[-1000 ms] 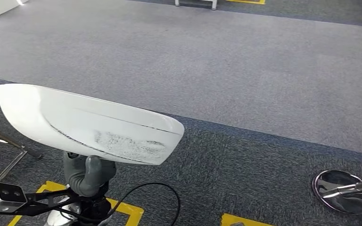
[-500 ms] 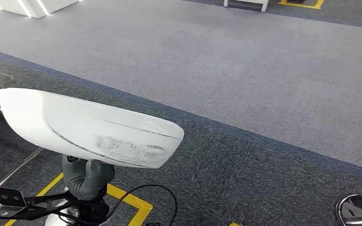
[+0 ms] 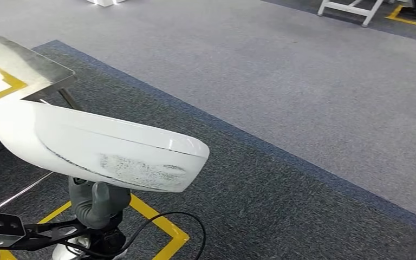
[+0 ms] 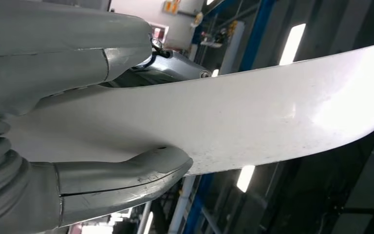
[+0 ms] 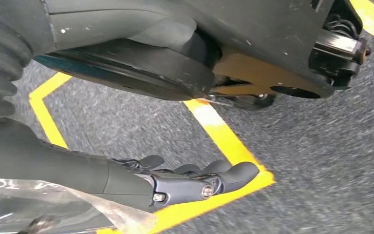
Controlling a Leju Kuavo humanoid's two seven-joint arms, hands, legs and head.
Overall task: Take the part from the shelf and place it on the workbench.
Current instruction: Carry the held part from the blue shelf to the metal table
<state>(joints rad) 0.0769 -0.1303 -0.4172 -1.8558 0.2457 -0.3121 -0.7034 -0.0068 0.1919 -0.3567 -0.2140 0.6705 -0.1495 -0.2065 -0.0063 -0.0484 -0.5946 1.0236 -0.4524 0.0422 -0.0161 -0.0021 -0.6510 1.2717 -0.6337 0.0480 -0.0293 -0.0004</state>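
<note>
The part (image 3: pixel 97 146) is a long, curved white shell with a scuffed grey patch on its side. My left hand (image 3: pixel 98 203) grips it from below and carries it level above the dark carpet. The left wrist view shows the part (image 4: pixel 253 112) clamped between the thick grey thumb (image 4: pixel 121 178) and the hand's upper cover. A corner of the metal workbench (image 3: pixel 30 62), marked with yellow tape, lies at the far left, just behind the part's end. My right hand (image 5: pixel 175 183) hangs low over the floor, its fingers loosely extended and holding nothing.
Yellow tape lines (image 3: pixel 160 225) cross the dark carpet under me, and a black cable (image 3: pixel 192 216) loops beside them. Lighter grey carpet spreads ahead. A white frame's legs (image 3: pixel 352 8) stand far off at the upper right.
The camera has swung, shifting the whole scene: the workbench corner has come into view at the left and the round silver base at the lower right has gone. The part stays in my left hand.
</note>
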